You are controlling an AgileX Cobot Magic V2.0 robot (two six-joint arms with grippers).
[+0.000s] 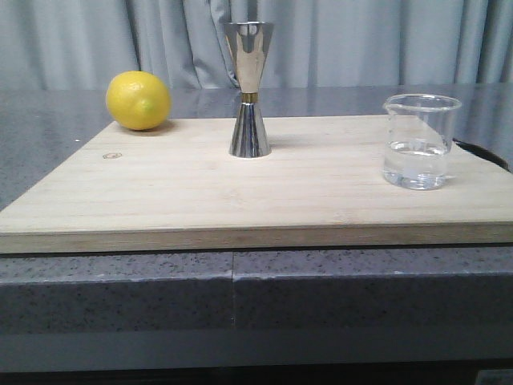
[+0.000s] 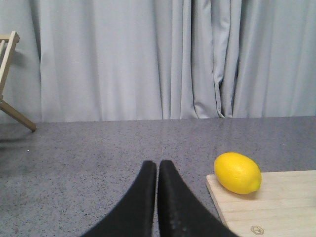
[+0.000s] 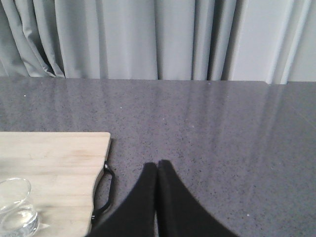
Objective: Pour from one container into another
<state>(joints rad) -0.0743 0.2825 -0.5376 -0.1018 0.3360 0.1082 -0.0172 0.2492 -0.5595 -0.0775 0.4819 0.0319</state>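
Observation:
A small clear glass beaker holding some clear liquid stands on the right of the wooden board; its rim also shows in the right wrist view. The steel hourglass jigger stands upright at the board's middle back. My left gripper is shut and empty, over the grey counter beside the board's left edge. My right gripper is shut and empty, over the counter to the right of the board and the beaker. Neither gripper appears in the front view.
A yellow lemon lies on the board's back left corner, also in the left wrist view. A black handle sits on the board's right edge. Grey curtains hang behind the counter. A wooden frame stands far left.

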